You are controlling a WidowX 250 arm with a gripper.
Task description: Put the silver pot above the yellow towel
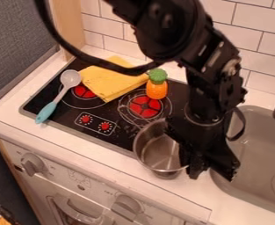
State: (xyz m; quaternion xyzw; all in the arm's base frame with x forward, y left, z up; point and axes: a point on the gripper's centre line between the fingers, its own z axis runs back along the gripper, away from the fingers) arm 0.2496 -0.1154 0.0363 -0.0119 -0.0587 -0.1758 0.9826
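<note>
Showing beside fingers [211, 168], silver pot [156, 151]; cannot tell whether they're clenched or released.

Silver pot [156, 154]: over the front right of the black stove [119, 134], mouth up
Black gripper [211, 169]: down at the pot's right side, between it and the sink [258, 132]
Yellow towel [113, 82]: back left on the stove
Spoon [57, 97]: left of the towel
Toy carrot [156, 88]: by the towel's right corner

Pot [157, 147] partly behind claw [213, 171], sink [257, 143] cut off
</note>
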